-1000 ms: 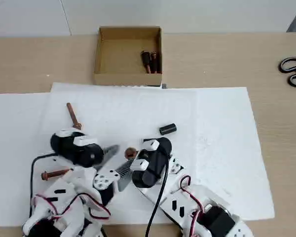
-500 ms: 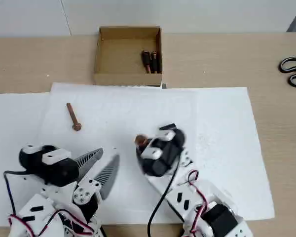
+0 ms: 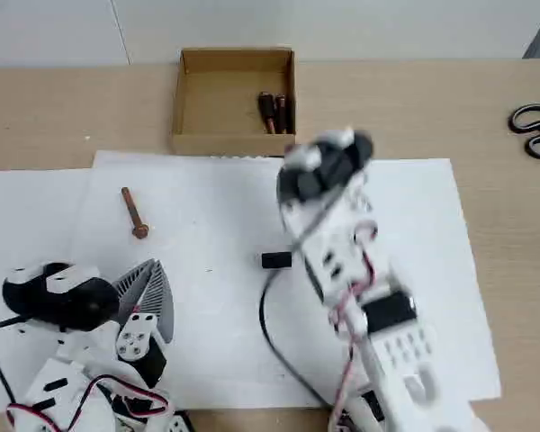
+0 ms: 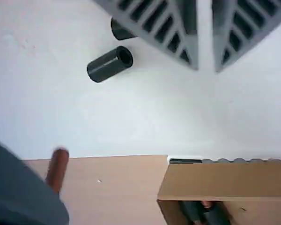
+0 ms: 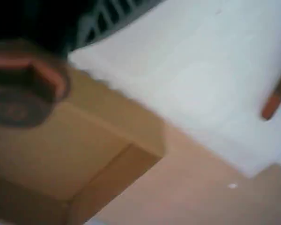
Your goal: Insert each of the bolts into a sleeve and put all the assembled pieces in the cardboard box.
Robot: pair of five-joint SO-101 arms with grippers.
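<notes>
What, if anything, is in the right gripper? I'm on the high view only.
Observer: In the right wrist view the right gripper holds a copper and dark piece by the corner of the cardboard box. It is blurred, so I can't confirm a sleeve is on it.
Operator: Left gripper?
Observer: In the left wrist view the left gripper is slightly open and holds nothing.
Operator: Loose sleeves?
Observer: The left wrist view shows two. One sleeve lies free. A second sleeve sits partly behind a finger.
</notes>
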